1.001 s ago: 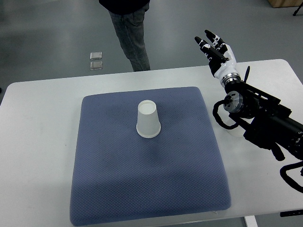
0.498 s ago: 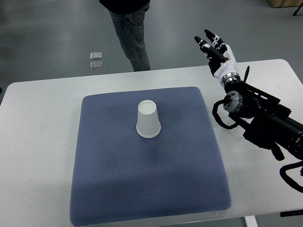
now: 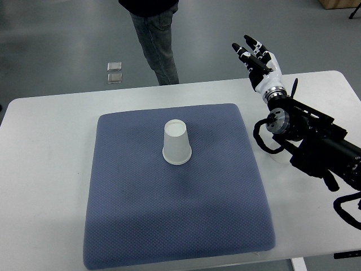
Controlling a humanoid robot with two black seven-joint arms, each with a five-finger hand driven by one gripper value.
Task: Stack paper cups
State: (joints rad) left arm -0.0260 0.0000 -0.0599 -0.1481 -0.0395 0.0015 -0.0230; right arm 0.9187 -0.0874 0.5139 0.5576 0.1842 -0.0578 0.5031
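A white paper cup point(image 3: 176, 142) stands upside down near the middle of the blue-grey mat point(image 3: 141, 209). My right hand point(image 3: 256, 56) is raised over the table's far right edge, well right of the cup. Its fingers are spread and hold nothing. Its black arm point(image 3: 316, 144) comes in from the right edge. Part of something pale point(image 3: 278, 157) shows on the table under that arm, mostly hidden. The left arm is out of view.
The mat lies on a white table point(image 3: 45, 169). A person in jeans point(image 3: 155, 42) stands beyond the far edge. Two small square objects point(image 3: 114, 72) lie on the floor behind the table.
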